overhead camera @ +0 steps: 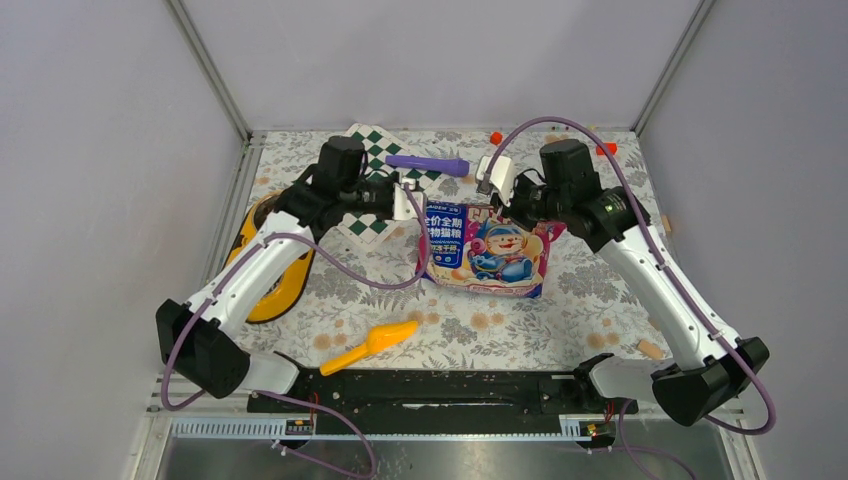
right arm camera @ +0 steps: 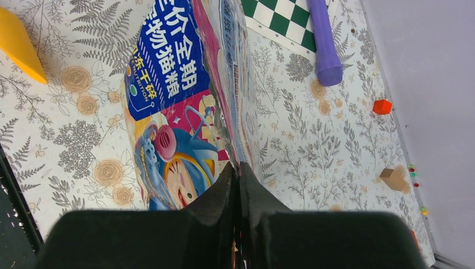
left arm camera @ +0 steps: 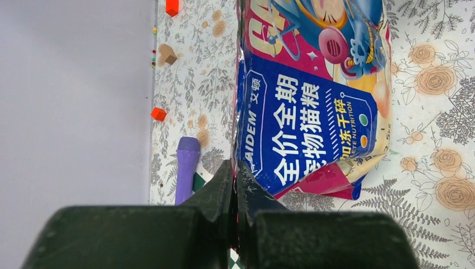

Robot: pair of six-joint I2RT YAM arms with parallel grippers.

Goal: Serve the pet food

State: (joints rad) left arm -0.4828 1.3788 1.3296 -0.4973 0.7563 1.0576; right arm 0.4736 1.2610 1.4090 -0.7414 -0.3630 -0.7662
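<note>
The pet food bag (overhead camera: 487, 252), glossy pink and blue with a cartoon figure and Chinese writing, is near the middle of the table. My left gripper (overhead camera: 420, 208) is shut on the left end of its top edge, also seen in the left wrist view (left arm camera: 235, 168). My right gripper (overhead camera: 505, 205) is shut on the same edge nearer the cartoon end, also seen in the right wrist view (right arm camera: 238, 168). The bag (left arm camera: 313, 123) (right arm camera: 173, 95) stretches between the two grippers. No kibble shows. The orange scoop (overhead camera: 372, 345) lies on the table in front of the bag. The yellow feeder (overhead camera: 270, 275) lies at the left, partly under my left arm.
A purple stick (overhead camera: 428, 164) and a green-and-white checkered board (overhead camera: 372, 150) lie behind the bag. Small orange cubes (overhead camera: 495, 136) (overhead camera: 607, 148) lie near the back wall. A wooden block (overhead camera: 650, 349) lies at the right front. Grey walls close in the table.
</note>
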